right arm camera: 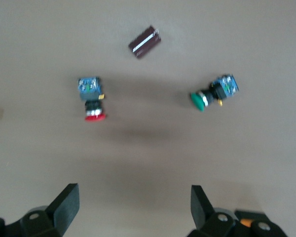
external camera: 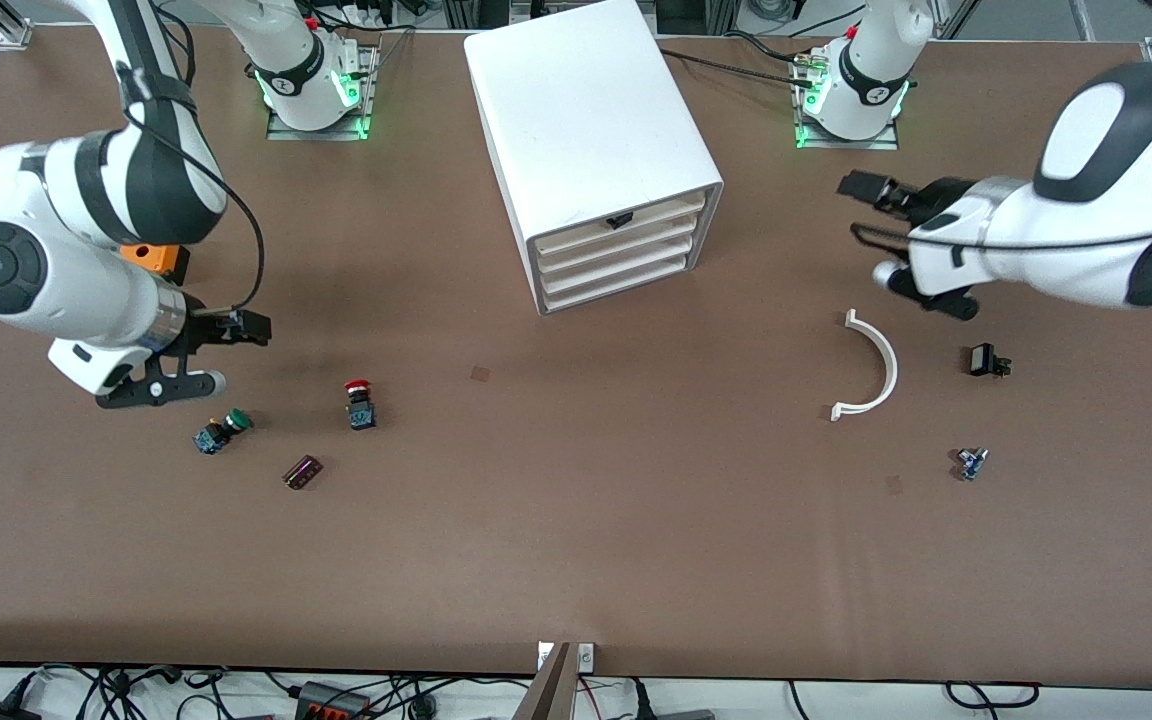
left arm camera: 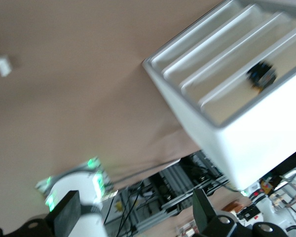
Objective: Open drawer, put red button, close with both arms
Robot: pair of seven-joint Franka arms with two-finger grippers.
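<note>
The red button (external camera: 359, 402) lies on the table toward the right arm's end, between the green button (external camera: 221, 431) and the shut white drawer cabinet (external camera: 601, 160). The right gripper (external camera: 198, 356) hovers near the green button, jaws wide open and empty. The left gripper (external camera: 886, 235) hangs beside the cabinet, above a white curved piece (external camera: 871, 365), also open and empty.

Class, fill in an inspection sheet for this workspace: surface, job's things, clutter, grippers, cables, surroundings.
Surface: brown table, bare in the middle.
Job's things: red button lying on the table; white drawer unit, all drawers shut.
Clutter: green button, dark cylinder, orange box, white curved piece, black part, small blue part.
Grippers: right gripper open above the green button; left gripper open, above the curved piece.
Cables: black cables along the arms.
Surroundings: wires below the table edge.
</note>
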